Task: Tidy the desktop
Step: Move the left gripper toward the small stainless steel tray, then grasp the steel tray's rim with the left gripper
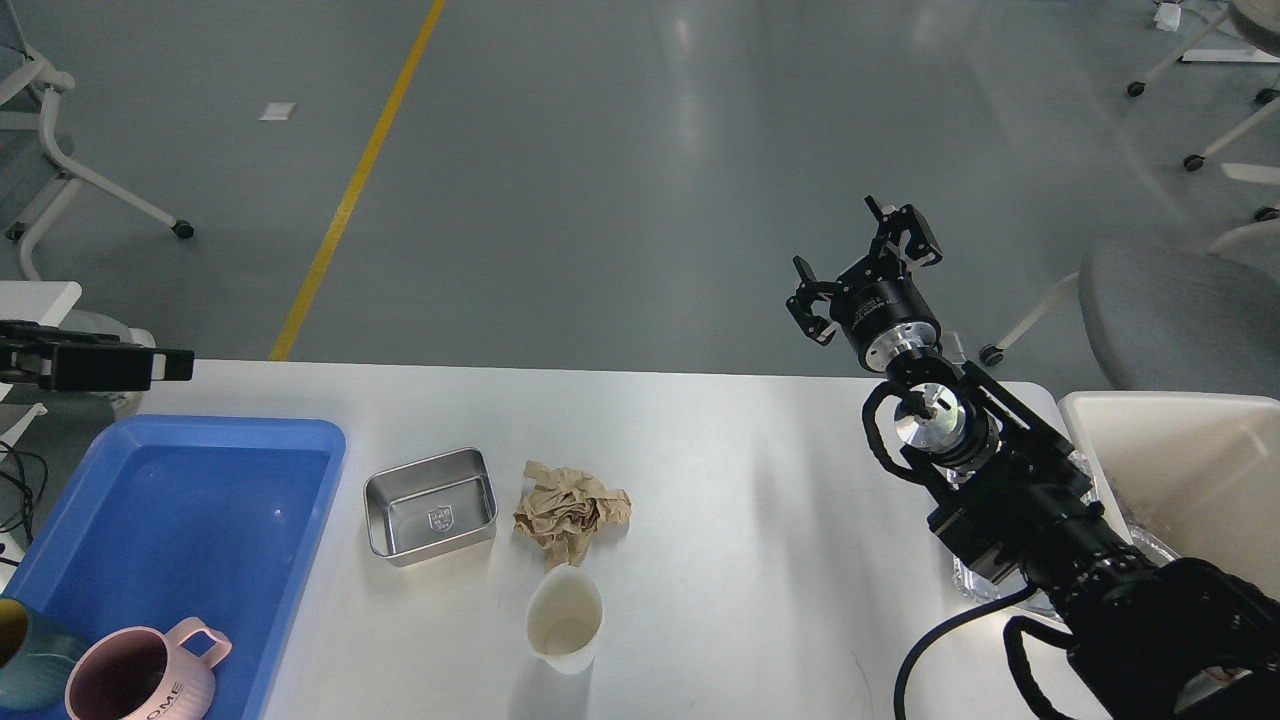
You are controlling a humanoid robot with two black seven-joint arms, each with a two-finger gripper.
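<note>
Mid-frame on the desk [760, 480], the paper wad [572, 512] is looking light and squishy, so pinch its middle; right end effector [866, 268] is hanging wide open, empty; left end effector [170, 365] is empty too, open or closed can't tell.

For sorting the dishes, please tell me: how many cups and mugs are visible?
3. A pink mug and a teal mug, cut by the frame, stand in the blue tray. A white cup stands on the desktop. More could be beyond the frame.

On the desk [760, 520] there is one blue tray [150, 520], one metal tin [431, 505], one crumpled brown paper [570, 512] and one white cup [565, 620]. Two mugs sit in the tray: one pink [140, 675], one maybe teal [25, 660]. One cream bin [1180, 470] stands beside.
</note>
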